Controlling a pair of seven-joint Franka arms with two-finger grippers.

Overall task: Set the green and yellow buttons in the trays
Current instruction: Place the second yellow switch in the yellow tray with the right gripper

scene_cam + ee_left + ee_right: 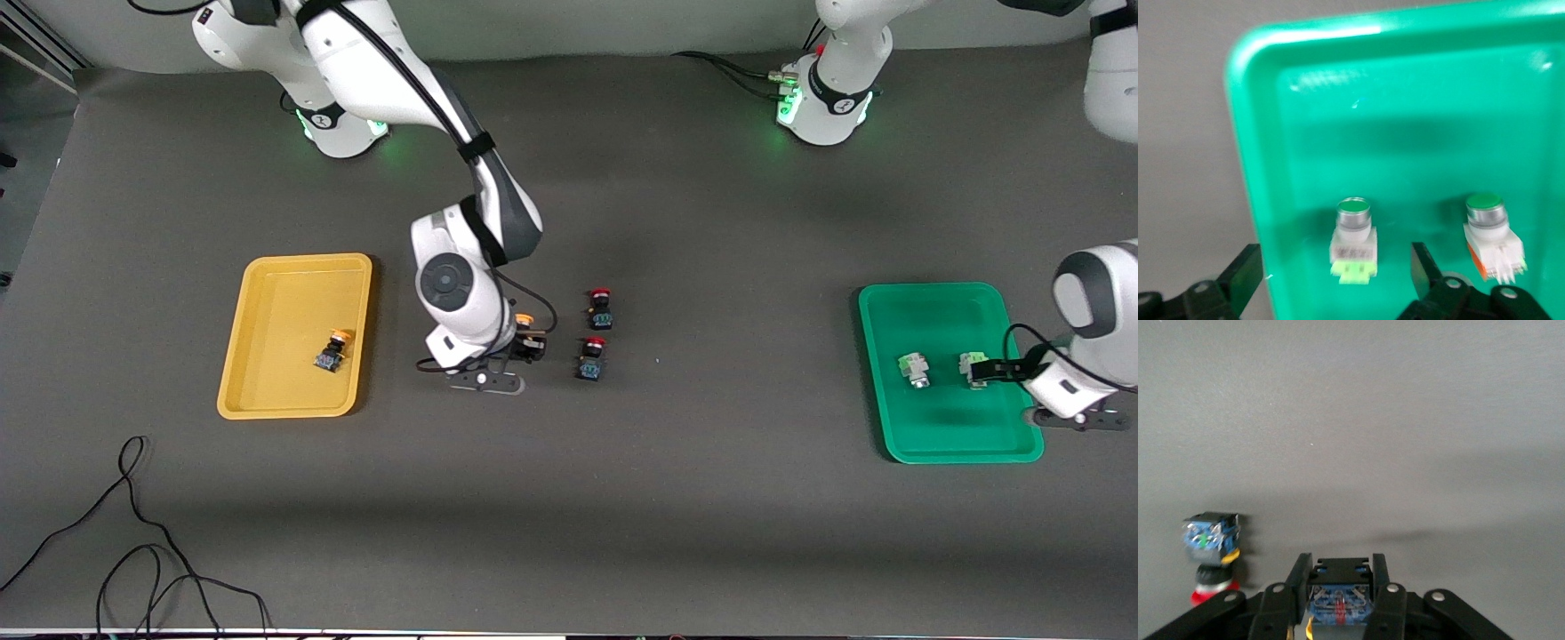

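My right gripper (526, 345) (1339, 568) is shut on a yellow-capped button (524, 322) by its black-blue body (1340, 600), low over the table between the yellow tray (284, 293) and two red-capped switches. A second yellow button (332, 352) lies in the yellow tray. The green tray (942, 427) (1405, 100) holds two green buttons. My left gripper (989, 371) (1335, 273) is open, its fingers either side of one green button (973, 368) (1353, 240) without touching it. The other green button (913, 369) (1491, 230) stands beside it.
Two red-capped switches (601, 308) (591, 357) lie on the table beside my right gripper, toward the left arm's end; one shows in the right wrist view (1210, 553). Black cables (133, 533) lie near the front edge at the right arm's end.
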